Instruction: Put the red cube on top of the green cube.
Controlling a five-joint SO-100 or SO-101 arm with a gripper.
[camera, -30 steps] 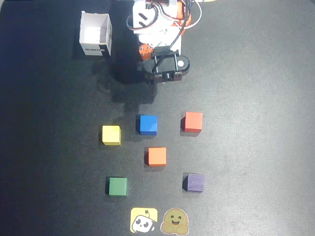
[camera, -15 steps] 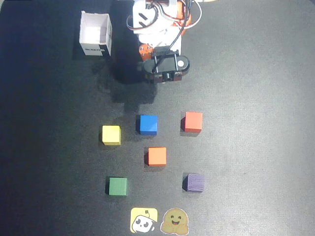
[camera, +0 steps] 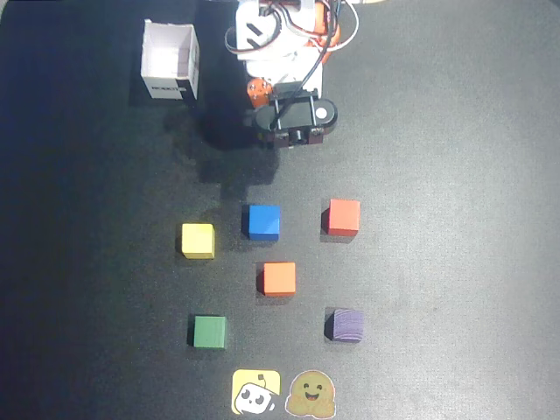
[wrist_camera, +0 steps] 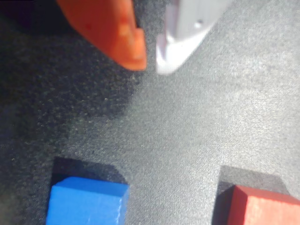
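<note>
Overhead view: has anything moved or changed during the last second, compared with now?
Nothing has visibly changed. The arm stays folded near its base, the end effector holds nothing, and the red cube and the green cube lie where they were, apart from each other.

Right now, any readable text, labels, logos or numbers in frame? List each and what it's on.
No text reads clearly in either view.
White box: a dark printed label on its front wall, too small and blurred to read.
Yellow sticker: a cartoon white figure, no words.
Smiling-face sticker: a grinning face emblem, no words.
The coloured cubes, the red cube and green cube included, carry no markings.
</note>
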